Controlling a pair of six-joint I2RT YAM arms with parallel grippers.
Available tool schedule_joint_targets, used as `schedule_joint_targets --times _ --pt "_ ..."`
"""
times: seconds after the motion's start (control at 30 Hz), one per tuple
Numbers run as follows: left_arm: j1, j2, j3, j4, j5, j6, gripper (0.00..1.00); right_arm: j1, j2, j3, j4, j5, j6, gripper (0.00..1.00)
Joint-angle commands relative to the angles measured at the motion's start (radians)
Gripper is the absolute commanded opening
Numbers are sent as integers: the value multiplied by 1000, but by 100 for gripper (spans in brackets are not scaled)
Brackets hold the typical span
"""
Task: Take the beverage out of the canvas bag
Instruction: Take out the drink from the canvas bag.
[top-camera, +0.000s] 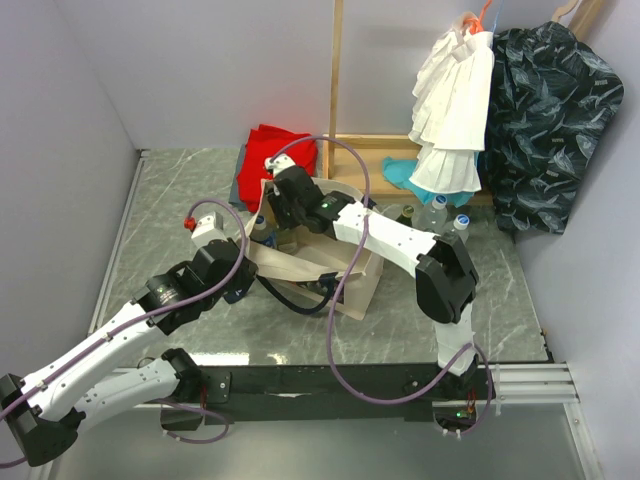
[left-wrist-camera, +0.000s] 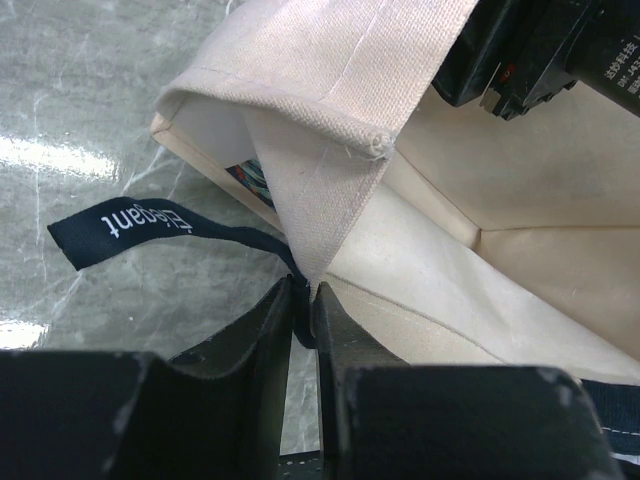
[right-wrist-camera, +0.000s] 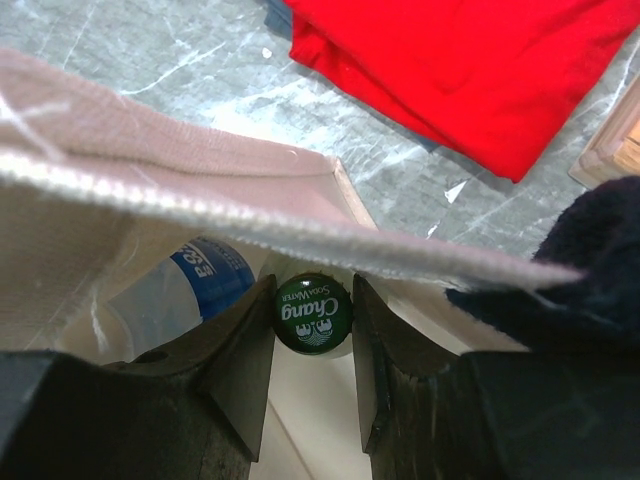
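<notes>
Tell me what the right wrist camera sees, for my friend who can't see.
The right claw pinches a green Chang bottle cap inside the canvas bag, just under its beige rim. A clear bottle with a blue label lies beside it, and a red cloth sits on the grey marble table beyond.

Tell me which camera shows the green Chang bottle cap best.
Right wrist: the green Chang cap sits centred between the right gripper fingers, lettering readable. Top external hides it inside the canvas bag; left wrist shows only bag fabric and strap.
</notes>
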Motion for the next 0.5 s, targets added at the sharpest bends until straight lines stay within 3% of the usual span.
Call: schedule_joint_targets --times 0.0,0.47 --pt "-2 4 -7 -40 -1 7 20 7 -77 16 -32 105 -30 0" --pt "-2 4 -8 -36 0 9 19 13 -172 -58 3 194 -32 0"
